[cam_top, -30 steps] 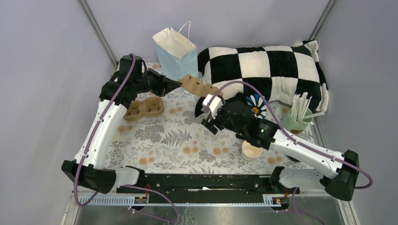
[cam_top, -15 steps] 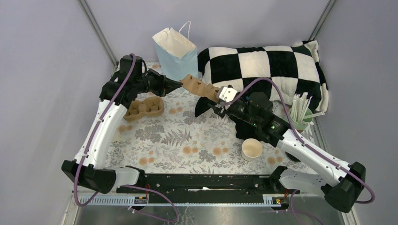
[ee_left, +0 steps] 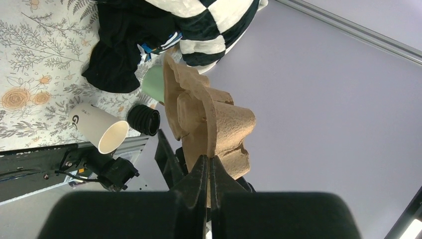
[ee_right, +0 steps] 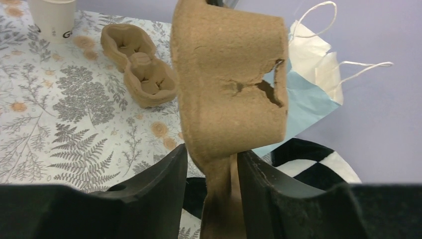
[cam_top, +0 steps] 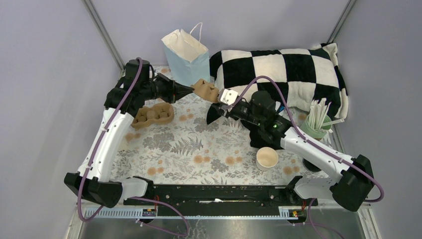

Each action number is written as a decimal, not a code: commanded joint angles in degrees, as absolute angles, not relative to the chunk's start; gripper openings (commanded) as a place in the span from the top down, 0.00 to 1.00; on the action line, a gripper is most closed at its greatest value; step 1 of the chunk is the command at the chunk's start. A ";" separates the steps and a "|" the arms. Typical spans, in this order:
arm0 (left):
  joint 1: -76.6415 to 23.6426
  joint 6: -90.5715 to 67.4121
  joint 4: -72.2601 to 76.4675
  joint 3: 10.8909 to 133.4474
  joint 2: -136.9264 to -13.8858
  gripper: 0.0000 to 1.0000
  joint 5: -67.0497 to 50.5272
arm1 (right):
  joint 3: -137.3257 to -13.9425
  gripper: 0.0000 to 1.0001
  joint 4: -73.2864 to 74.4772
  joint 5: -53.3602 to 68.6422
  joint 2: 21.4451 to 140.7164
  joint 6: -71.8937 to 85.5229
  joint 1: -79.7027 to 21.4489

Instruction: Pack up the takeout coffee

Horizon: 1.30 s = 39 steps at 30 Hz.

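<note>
1. Coffee cup [cam_top: 267, 158]: cream paper, no lid, upright on bench [cam_top: 174, 144], near-right area, just beside right arm's forearm. Not gripped. Also in left wrist view [ee_left: 99, 128], w/ a black ribbed round item [ee_left: 144, 119] just beside it.
2. Black cloth [cam_top: 214, 114]: crumpled, mid-bench, under right arm.
3. Carrier stack [cam_top: 153, 114]: brown pulp, flat on bench, left-centre, under left arm's wrist.
4. Cup carrier [cam_top: 206, 90]: brown pulp, held in air above bench, between both tools. Torn notch in one wall per right wrist view [ee_right: 229, 64].
5. Left tool [cam_top: 190, 89]: pinched narrow on carrier's thin edge, fingers nearly together [ee_left: 208, 162].
6. Right tool [cam_top: 222, 95]: at carrier's other end, one finger each side of its flange [ee_right: 211, 154]. One finger touches, a slim gap shows at the other. Clamped or not: not yet.
7. Mint-green cup w/ white straws [cam_top: 313, 127]: right edge, against pillow.
8. Paper bag [cam_top: 186, 55]: light blue, open, upright, far centre.
9. Pillow [cam_top: 283, 74]: black/white check, far right.
</note>
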State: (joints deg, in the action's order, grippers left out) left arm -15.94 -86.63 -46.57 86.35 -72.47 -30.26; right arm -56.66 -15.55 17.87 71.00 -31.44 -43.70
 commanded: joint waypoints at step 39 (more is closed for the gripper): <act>-15.73 -34.56 -42.85 84.41 -105.58 0.12 -4.84 | -75.06 1.00 17.87 -12.74 55.08 2.76 -43.46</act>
